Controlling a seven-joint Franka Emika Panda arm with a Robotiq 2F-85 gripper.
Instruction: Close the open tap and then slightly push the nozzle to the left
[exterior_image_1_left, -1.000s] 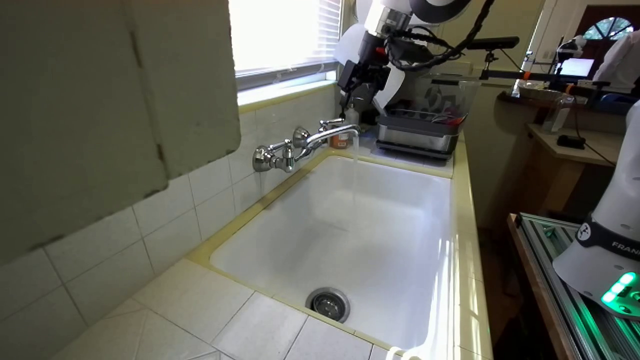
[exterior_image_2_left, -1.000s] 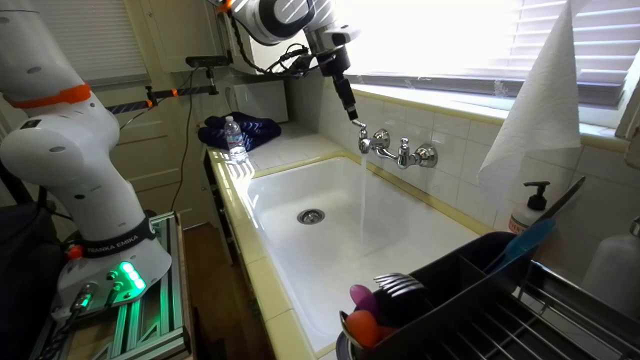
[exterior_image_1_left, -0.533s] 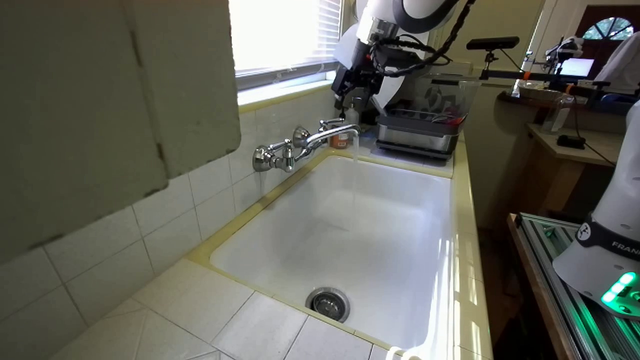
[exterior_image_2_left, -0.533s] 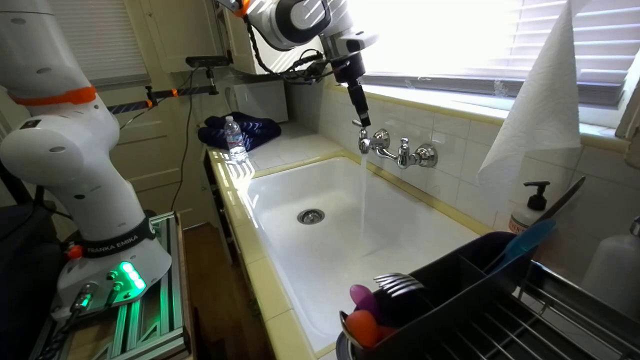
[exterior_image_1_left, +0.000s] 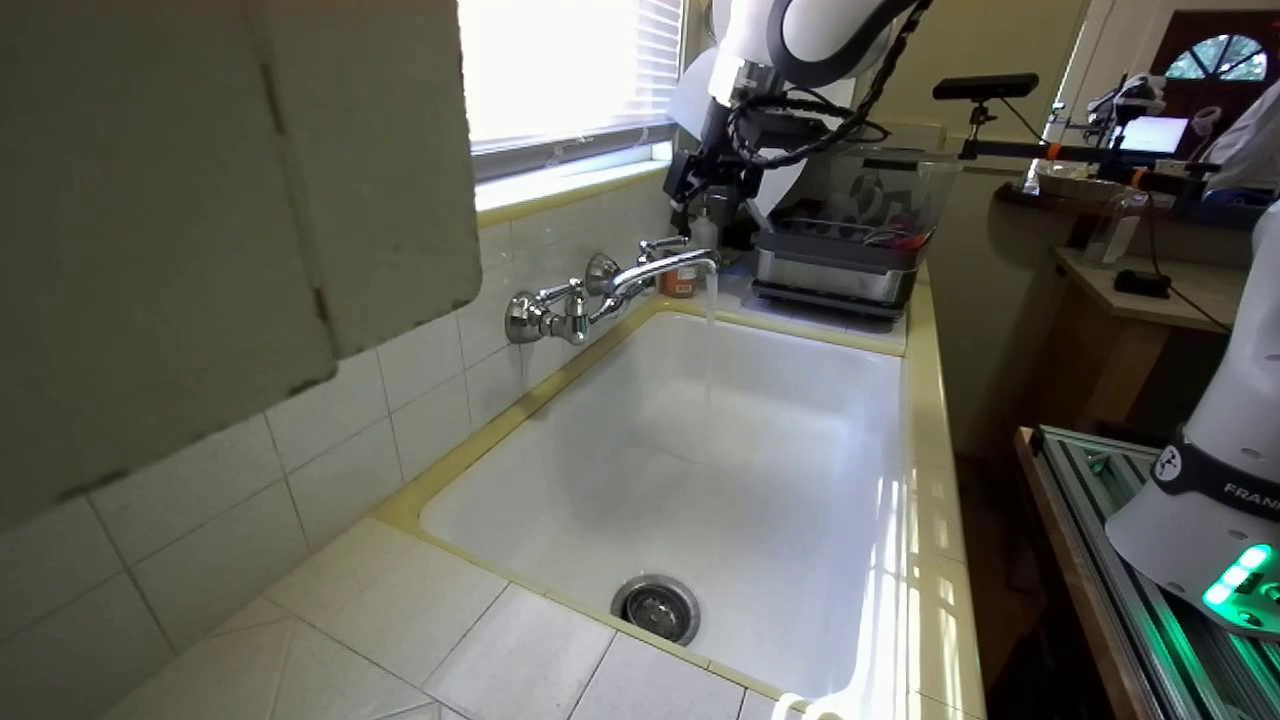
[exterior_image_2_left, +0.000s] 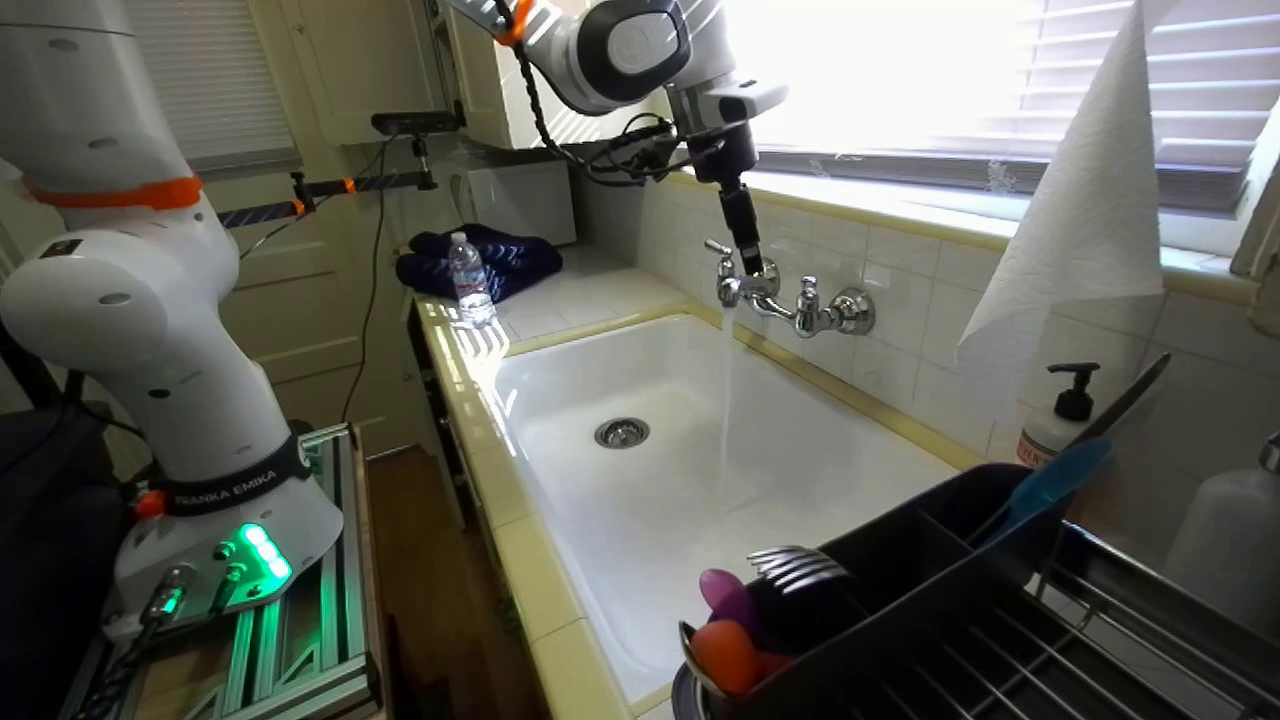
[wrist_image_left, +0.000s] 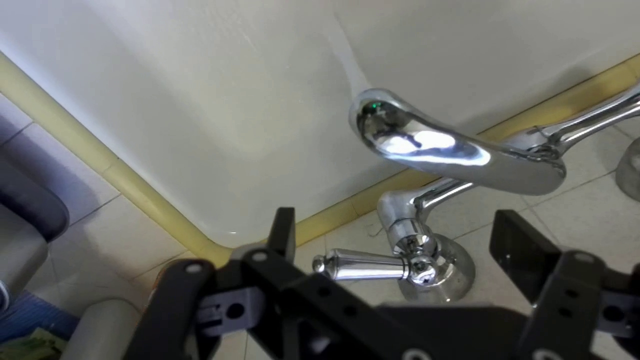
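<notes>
The chrome tap (exterior_image_1_left: 545, 320) is mounted on the tiled wall above the sink; it also shows in an exterior view (exterior_image_2_left: 830, 312). Its curved nozzle (exterior_image_1_left: 660, 268) points out over the basin, and water runs from its end. In the wrist view the nozzle (wrist_image_left: 450, 155) crosses above the tap's pipe, with a handle (wrist_image_left: 370, 265) below it. My gripper (wrist_image_left: 402, 240) is open and empty, its fingers spread to either side of this handle, apart from it. In both exterior views the gripper (exterior_image_1_left: 700, 205) (exterior_image_2_left: 752, 262) points down just above the tap, near the wall.
The white sink (exterior_image_2_left: 590, 560) lies below, with a yellow rim. A dish rack with utensils (exterior_image_2_left: 900, 600), a soap bottle (exterior_image_2_left: 1050, 430) and a paper towel (exterior_image_2_left: 1080, 220) stand at one end. A window sill (exterior_image_1_left: 570, 185) is behind the gripper.
The gripper has moved closer to the wall and slightly down, over a handle of the tap. The tap, nozzle and running water look the same.
</notes>
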